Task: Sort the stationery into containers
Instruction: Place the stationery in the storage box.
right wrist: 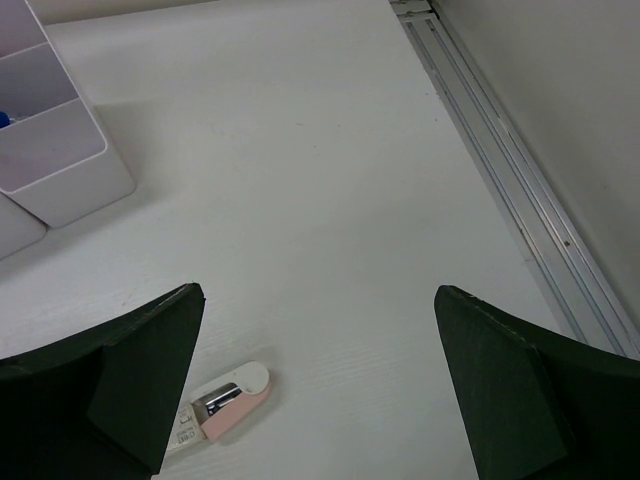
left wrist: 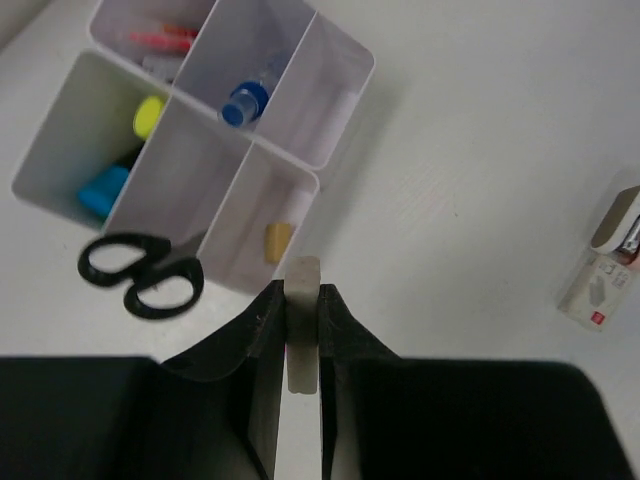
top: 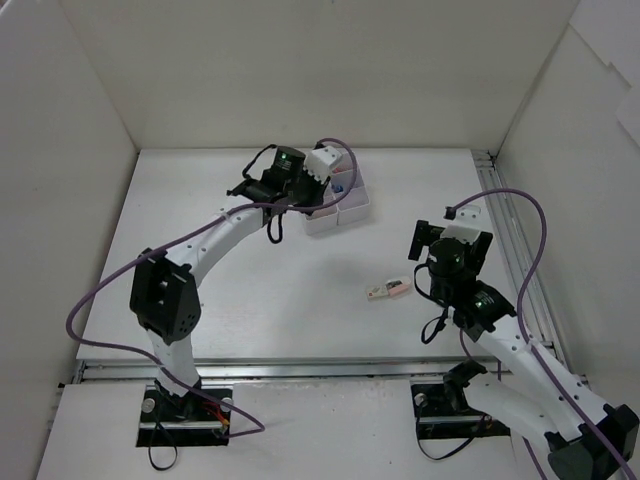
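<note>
My left gripper (left wrist: 303, 292) is shut on a small white eraser (left wrist: 303, 272), held above the table just short of the near corner of the white organiser (left wrist: 345, 95). Its compartments hold red pens (left wrist: 160, 40), a blue-capped bottle (left wrist: 245, 102), yellow-capped (left wrist: 148, 115) and blue-capped (left wrist: 102, 190) highlighters and a beige eraser (left wrist: 277, 242). Black scissor handles (left wrist: 140, 272) show at its near edge. From above, the left gripper (top: 300, 198) is beside the organiser (top: 352, 208). My right gripper (right wrist: 318, 292) is open and empty above the table, to the right of a pink-and-white correction tape.
The pink-and-white correction tape lies alone on the white table, left of my right gripper (top: 450, 240); it also shows in the left wrist view (left wrist: 608, 262). White walls enclose the table. A metal rail (right wrist: 510, 190) runs along the right edge.
</note>
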Available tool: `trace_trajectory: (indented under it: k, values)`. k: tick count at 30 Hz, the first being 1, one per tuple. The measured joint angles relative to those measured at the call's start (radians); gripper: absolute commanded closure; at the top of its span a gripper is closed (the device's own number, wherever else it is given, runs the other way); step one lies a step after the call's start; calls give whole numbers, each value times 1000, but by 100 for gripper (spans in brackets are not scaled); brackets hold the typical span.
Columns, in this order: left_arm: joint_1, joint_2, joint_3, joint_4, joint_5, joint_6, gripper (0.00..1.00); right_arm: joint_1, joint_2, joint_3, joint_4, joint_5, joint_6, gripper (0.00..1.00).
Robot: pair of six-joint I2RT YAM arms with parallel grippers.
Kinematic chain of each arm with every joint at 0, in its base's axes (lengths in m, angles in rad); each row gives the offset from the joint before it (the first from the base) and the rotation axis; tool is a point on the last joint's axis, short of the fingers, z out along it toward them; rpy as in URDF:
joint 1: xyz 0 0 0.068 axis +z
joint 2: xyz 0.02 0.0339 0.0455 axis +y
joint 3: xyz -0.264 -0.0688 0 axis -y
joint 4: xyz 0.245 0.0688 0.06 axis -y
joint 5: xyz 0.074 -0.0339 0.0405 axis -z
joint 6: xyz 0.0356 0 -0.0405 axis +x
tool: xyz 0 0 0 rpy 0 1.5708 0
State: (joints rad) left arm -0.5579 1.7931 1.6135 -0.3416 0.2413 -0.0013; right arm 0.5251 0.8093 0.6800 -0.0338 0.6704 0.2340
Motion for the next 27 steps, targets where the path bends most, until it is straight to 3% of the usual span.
trace_trajectory:
  k: [7,13,19,21,25,27]
  values:
    - [-6,220,294,-55,108,363,100,0,68,0,16,4,-23,2]
    - [-9,339,378,-99,98,540,100,0,79,0,23,3,-26,2]
    - [-10,375,360,-119,83,610,100,0,80,-2,31,3,-26,2]
    - [-10,375,354,-115,79,619,94,0,88,-2,34,4,-26,2]
    - [-10,385,352,-93,61,623,93,-1,117,-2,36,4,-26,2]
    - [-11,396,352,-82,48,622,85,0,123,-2,35,3,-26,2]
